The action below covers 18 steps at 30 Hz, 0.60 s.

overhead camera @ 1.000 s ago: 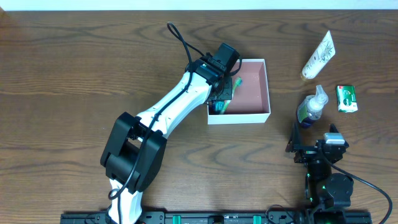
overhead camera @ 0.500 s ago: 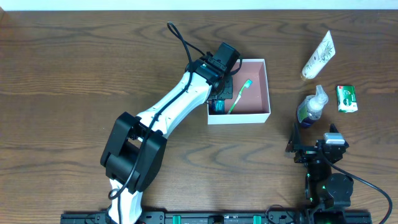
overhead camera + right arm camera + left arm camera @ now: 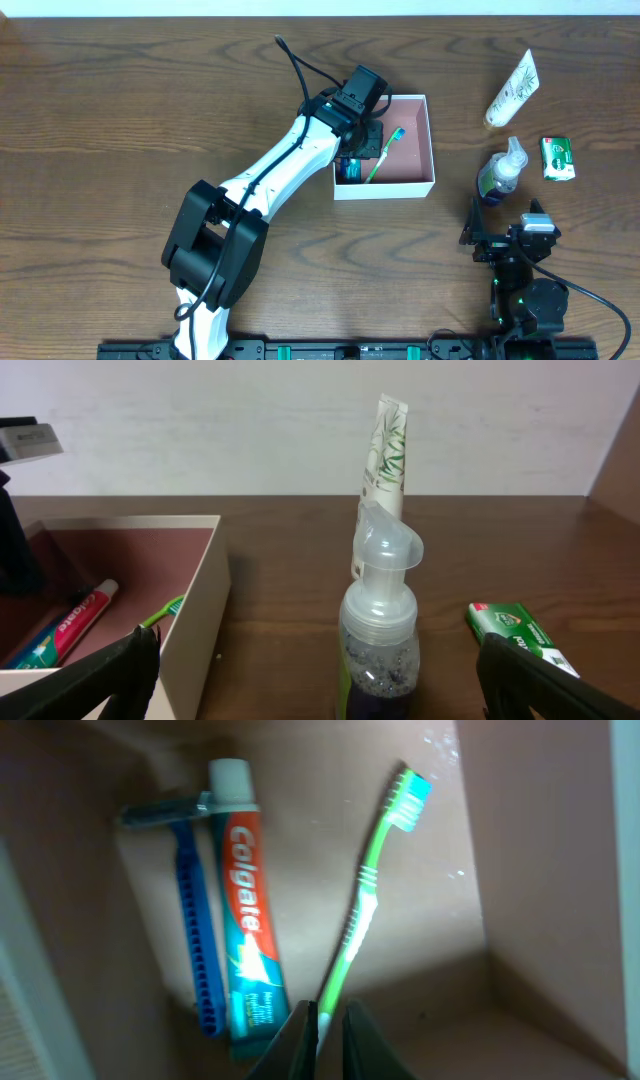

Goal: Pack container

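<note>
Looks about halfway to me. The container [image 3: 386, 188] sits toward the far side of the table [image 3: 120, 120], a bit right of the middle. Inside it are a Colgate toothpaste tube [image 3: 246, 915], a blue razor [image 3: 196, 935] and a green toothbrush [image 3: 366, 900].

The left gripper [image 3: 322, 1032] is down inside the box, with its fingers pinched together on nothing, above the near end of the toothbrush handle. The right gripper [image 3: 503, 228] is spread wide with nothing in it, parked just near of the clear pump bottle [image 3: 499, 172].

Left to pack, all to the right of the box:
- the pump bottle
- a white leaf-print tube [image 3: 512, 88]
- a small green packet [image 3: 558, 158]

The left wrist cam is the one that best shows the razor and the brand. From overhead the arm covers most of that corner, but only that view shows the full layout. The right wrist cam shows the bottle standing upright.
</note>
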Each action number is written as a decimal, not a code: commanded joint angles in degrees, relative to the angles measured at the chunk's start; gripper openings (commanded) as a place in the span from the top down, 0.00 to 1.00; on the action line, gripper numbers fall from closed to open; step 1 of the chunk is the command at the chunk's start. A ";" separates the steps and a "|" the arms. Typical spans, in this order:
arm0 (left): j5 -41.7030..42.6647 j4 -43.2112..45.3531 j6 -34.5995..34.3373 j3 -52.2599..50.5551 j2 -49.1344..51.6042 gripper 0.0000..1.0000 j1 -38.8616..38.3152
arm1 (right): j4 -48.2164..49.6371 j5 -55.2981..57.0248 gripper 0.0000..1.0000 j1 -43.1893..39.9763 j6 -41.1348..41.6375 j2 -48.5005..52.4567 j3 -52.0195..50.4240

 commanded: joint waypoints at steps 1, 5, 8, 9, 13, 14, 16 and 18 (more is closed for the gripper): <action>2.23 0.39 3.67 -0.24 0.85 0.88 -0.83 | -0.20 -0.20 0.01 0.15 -0.85 -0.31 -0.15; 2.23 0.92 7.54 -0.24 0.85 0.89 -2.45 | -0.20 -0.20 0.01 0.15 -0.85 -0.31 -0.15; 2.21 1.77 9.31 -0.24 0.85 0.88 -3.48 | -0.20 -0.20 0.01 0.15 -0.85 -0.31 -0.15; 2.21 2.21 9.60 -0.24 0.85 0.88 -3.78 | -0.20 -0.20 0.01 0.15 -0.85 -0.31 -0.15; 2.16 3.72 9.60 -0.24 0.87 0.88 -4.70 | -0.20 -0.20 0.01 0.15 -0.85 -0.31 -0.15; 1.55 4.33 9.77 -0.24 0.87 0.88 -4.98 | -0.20 -0.20 0.01 0.15 -0.85 -0.31 -0.15; -1.31 4.98 9.79 -0.24 0.87 0.88 -5.33 | -0.20 -0.20 0.01 0.15 -0.85 -0.31 -0.15; -4.63 5.62 9.79 -0.24 0.90 0.88 -5.35 | -0.20 -0.20 0.01 0.15 -0.85 -0.31 -0.15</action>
